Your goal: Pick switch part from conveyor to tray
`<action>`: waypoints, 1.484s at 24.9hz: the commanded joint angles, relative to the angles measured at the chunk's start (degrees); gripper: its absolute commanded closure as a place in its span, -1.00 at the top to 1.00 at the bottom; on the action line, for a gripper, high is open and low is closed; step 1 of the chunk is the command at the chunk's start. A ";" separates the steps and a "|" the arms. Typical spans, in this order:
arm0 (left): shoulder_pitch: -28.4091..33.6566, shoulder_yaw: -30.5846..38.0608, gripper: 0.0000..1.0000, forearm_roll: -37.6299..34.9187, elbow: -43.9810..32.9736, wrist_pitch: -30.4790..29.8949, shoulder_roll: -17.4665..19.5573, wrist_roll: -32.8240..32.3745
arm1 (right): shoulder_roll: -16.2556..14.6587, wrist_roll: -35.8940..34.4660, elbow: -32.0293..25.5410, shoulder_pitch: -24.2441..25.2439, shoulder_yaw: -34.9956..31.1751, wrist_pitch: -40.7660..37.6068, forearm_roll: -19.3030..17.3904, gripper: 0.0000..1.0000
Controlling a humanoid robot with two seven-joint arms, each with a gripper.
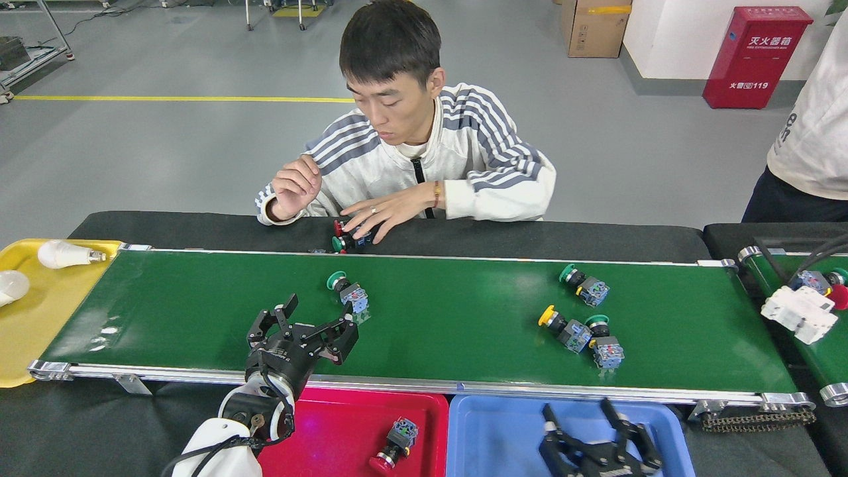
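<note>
Red tray [311, 430] with red-capped switch [395, 444]

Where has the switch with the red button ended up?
In the head view, the red-button switch lies on its side in the red tray at the near edge, just left of the blue tray and below the conveyor.

Grey, glossy workshop floor [165, 152] crossed by a yellow line [185, 99] running left to right. At the far right of that line, a red fire-extinguisher cabinet [755, 56] stands against a white wall [669, 36]; a cardboard box [593, 26] sits just left of the wall. Metal frame legs [33, 59] appear at the line's left end. The black counter [596, 232] lies nearest the viewer.
</note>
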 commanded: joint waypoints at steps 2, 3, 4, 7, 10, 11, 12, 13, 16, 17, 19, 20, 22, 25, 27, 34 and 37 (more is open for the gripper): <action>-3.41 0.19 1.00 -0.19 3.75 -0.04 -1.16 0.15 | -1.97 1.04 1.36 -4.57 0.55 0.56 0.40 0.97; -4.03 0.19 1.00 -0.19 4.63 -0.12 -1.16 0.15 | -2.77 1.83 2.16 -5.63 1.44 0.38 0.40 0.97; -4.73 0.28 1.00 -0.19 5.42 -0.12 -1.33 0.15 | -3.64 2.80 2.86 -6.77 2.84 0.29 0.40 0.97; -6.14 0.19 1.00 -0.11 6.74 -0.12 -1.51 0.15 | -5.31 5.61 5.06 -9.93 6.62 0.20 0.14 0.98; -7.81 0.28 1.00 -0.19 10.17 0.05 -1.60 0.33 | -5.40 7.72 8.13 -13.27 9.35 0.03 0.05 0.98; -8.51 0.37 1.00 -0.11 11.84 0.23 -1.60 0.59 | -5.31 8.07 9.19 -14.68 10.75 0.03 0.05 0.98; -9.22 0.63 0.99 -0.11 13.59 0.32 -1.60 0.77 | -5.31 8.69 9.98 -15.91 12.42 0.12 0.05 0.98; -10.09 0.80 0.98 -0.11 15.61 0.32 -1.60 0.85 | -5.40 9.56 10.86 -17.23 14.17 0.03 -0.12 0.98; -12.29 0.98 0.75 0.07 20.10 0.49 -1.77 0.94 | -4.88 11.67 14.02 -20.30 17.87 0.20 -0.12 0.98; -12.73 1.24 0.55 0.16 21.06 0.49 -2.04 1.03 | -4.44 11.67 15.08 -21.36 18.75 0.38 -0.12 0.98; -12.91 2.12 -0.03 0.42 21.94 0.49 -2.39 1.03 | -3.12 11.94 17.54 -23.91 19.89 0.56 0.05 0.98; -12.91 3.09 -0.28 0.60 21.94 0.40 -2.56 1.12 | -2.50 12.03 19.12 -25.13 20.42 0.64 0.14 0.98; -12.82 4.76 -0.61 1.56 21.94 -0.04 -3.18 3.75 | -1.45 12.11 22.46 -27.95 21.30 0.73 0.23 0.98; -12.73 4.41 -0.76 1.65 21.94 -0.12 -3.53 7.10 | 0.22 12.11 27.56 -31.64 22.18 0.73 0.31 0.98; -12.56 4.32 -0.78 1.48 21.85 -0.21 -3.71 7.27 | 1.45 12.11 31.86 -34.54 22.44 0.82 0.31 0.98; -7.37 3.00 -0.77 0.95 14.65 -8.74 -3.18 7.36 | 1.72 12.38 35.56 -37.27 22.62 0.64 0.31 0.32; -1.31 2.74 -0.75 0.77 4.11 -19.71 -0.29 6.75 | 0.49 13.08 35.38 -37.35 22.70 0.29 0.32 -0.74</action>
